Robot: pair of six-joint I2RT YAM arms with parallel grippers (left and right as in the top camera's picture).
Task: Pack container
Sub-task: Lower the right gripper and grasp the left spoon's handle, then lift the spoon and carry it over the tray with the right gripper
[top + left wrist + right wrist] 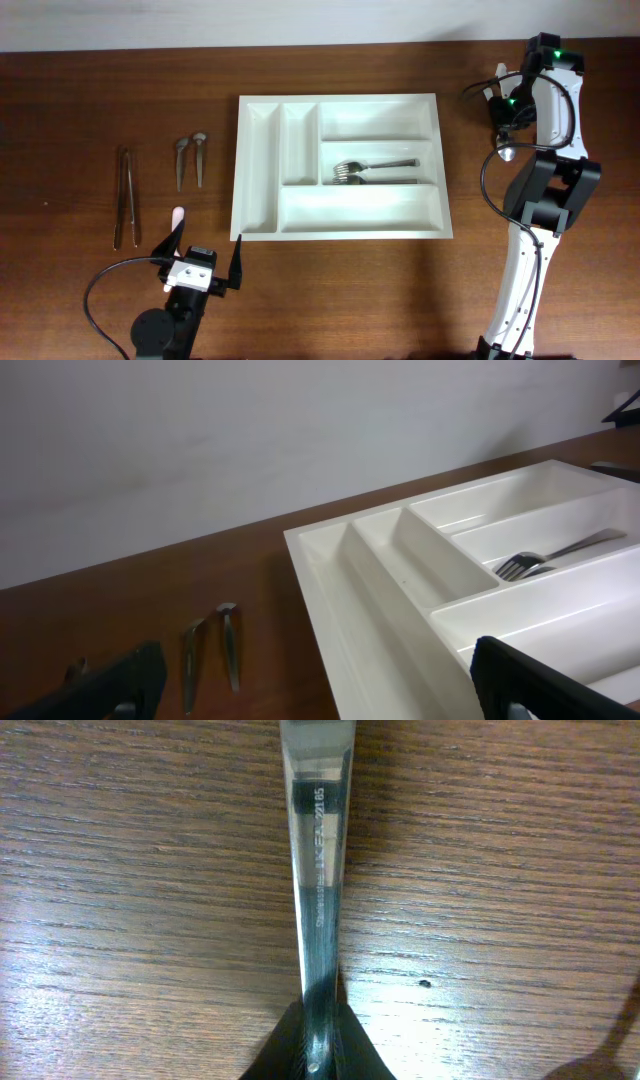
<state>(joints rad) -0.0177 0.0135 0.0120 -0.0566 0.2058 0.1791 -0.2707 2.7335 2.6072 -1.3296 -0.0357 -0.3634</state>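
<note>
Now at the right gripper (318, 1042): fingers closed on the narrow handle of a metal utensil (318, 870); the pinch sits at the neck, next to the bowl, so the handle projects forward past the fingertips.
Held item: flat polished steel with stamped lettering; the working end, a spoon's bowl, shows in the overhead view.
Support: the handle runs low over the wooden table (120, 920); whether it rests on the wood or is just clear of it cannot be told.
Grip position: right of the container (340, 234), near its far right corner and apart from it, judged a pick-up spot rather than a drop-off.
Container: white five-compartment tray lying flat and open side up, mid-table between the two arms, so either can reach it.
Contents: forks (372, 170) lie lengthwise in the middle crosswise compartment, heads toward the container's left; the other four compartments look empty. The long slot suits their length, and like seems grouped with like.
Left gripper (210, 240): fingers spread wide, holding nothing, just off the container's near left corner; judged to be waiting.
Loose items: two spoons (190, 155) and a long tongs-like tool (126, 195) lie left of the container, well apart from it, nearer the left arm.
Progress: judged early; most cutlery is outside the container.
</note>
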